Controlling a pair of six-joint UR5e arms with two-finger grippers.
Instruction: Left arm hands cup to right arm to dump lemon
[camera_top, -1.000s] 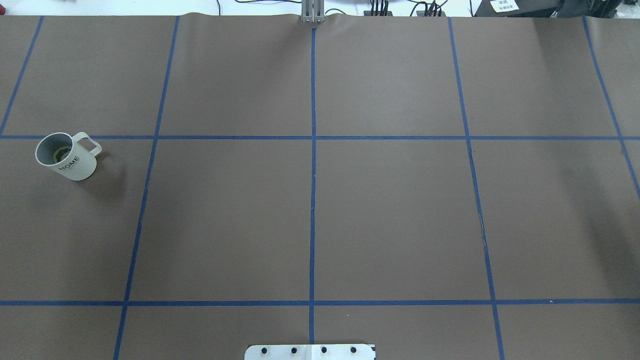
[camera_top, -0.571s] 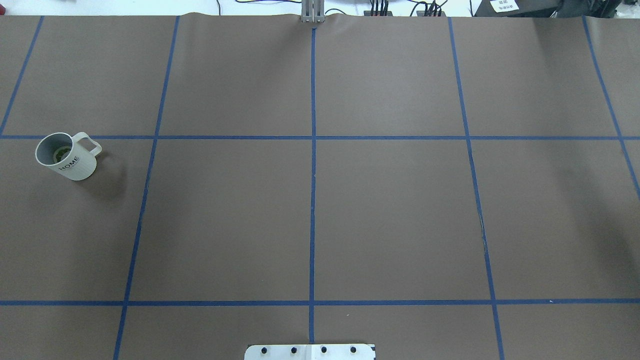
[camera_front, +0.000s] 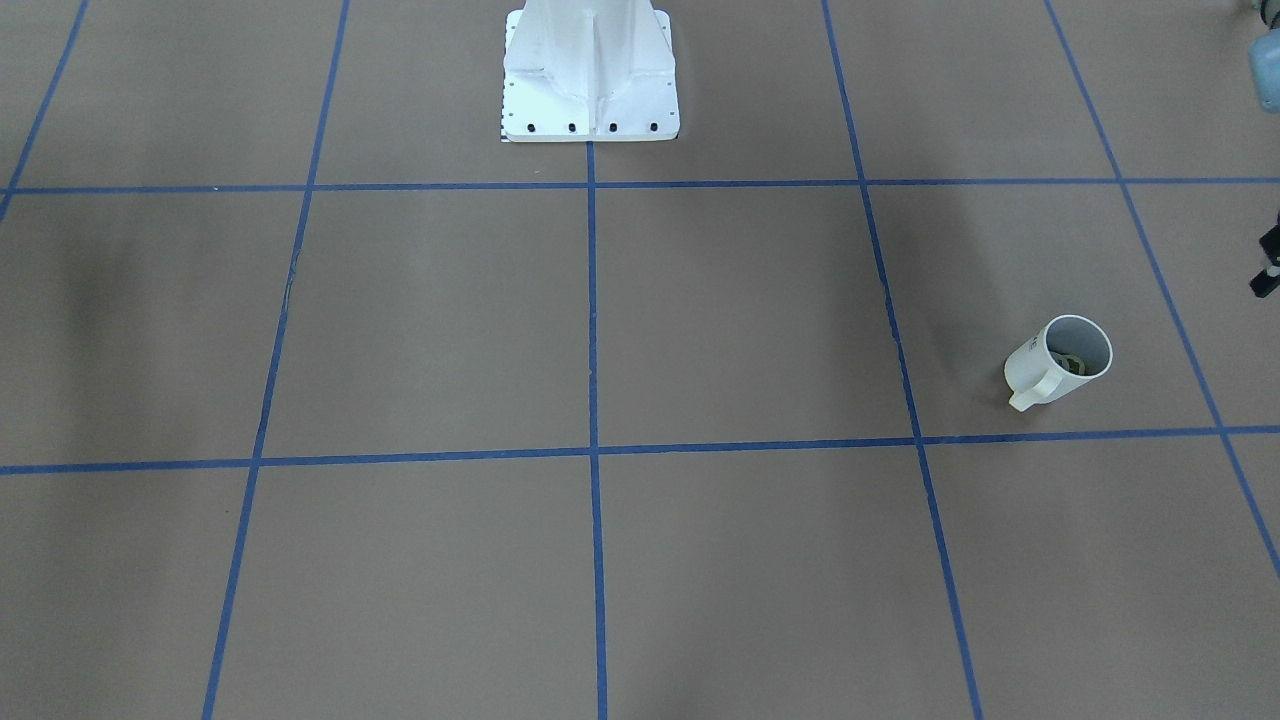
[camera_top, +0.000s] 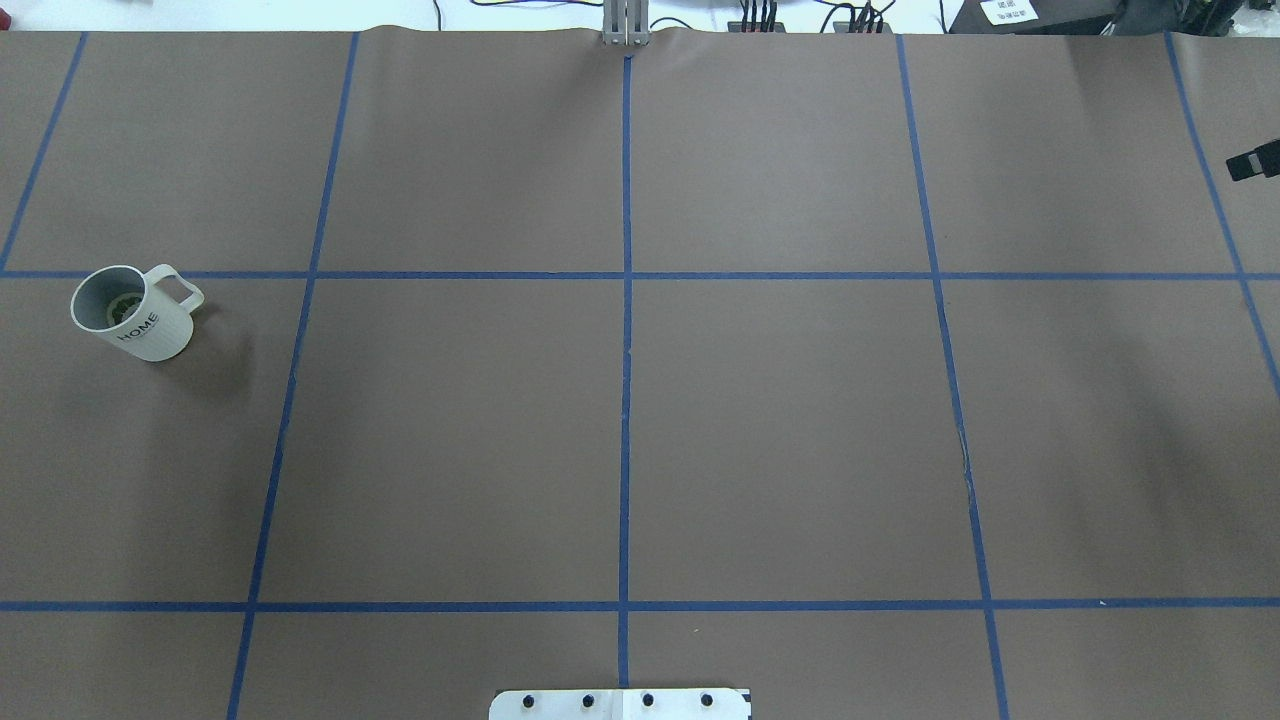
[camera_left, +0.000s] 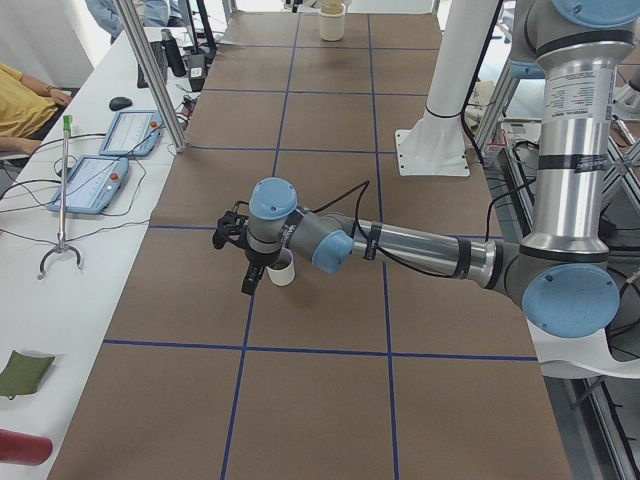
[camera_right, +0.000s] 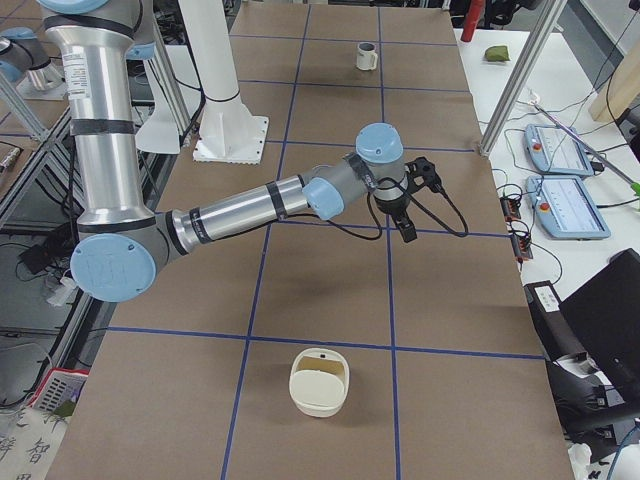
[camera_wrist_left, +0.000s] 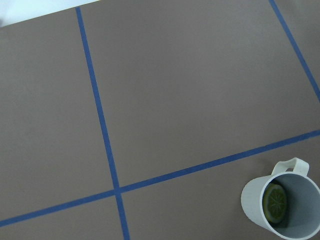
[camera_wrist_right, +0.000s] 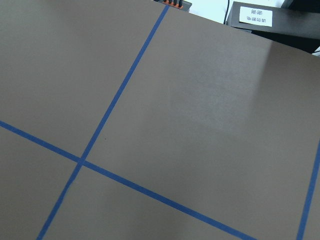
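Far over on my left side, the cup (camera_top: 140, 325) stands upright on the table (camera_top: 780, 420), just on my side of a blue tape line (camera_top: 450, 275). Its handle (camera_top: 182, 288) is turned toward the middle and away from me. The lemon (camera_wrist_left: 275, 204) lies loose inside, a slice leaning on the grey wall. My left arm (camera_left: 400, 243) reaches out near the cup without touching it, and my wrist view catches the cup only in its lower right corner. My left jaws stand wide open.

I judge the cup to be stiff, smooth and breakable, with some weight, so a glancing pinch may slip. The rim wall opposite the handle looks like the best hold, one finger inside and one outside. That keeps me clear of the slice and leaves the handle side free for the hand-over. The lemon is light and should slide once the cup tips, so I would carry the cup level.

Across the middle, my right arm (camera_right: 250, 210) stretches over the right half, well apart from the cup. Its jaws point down at bare table, and they stand wide open too.
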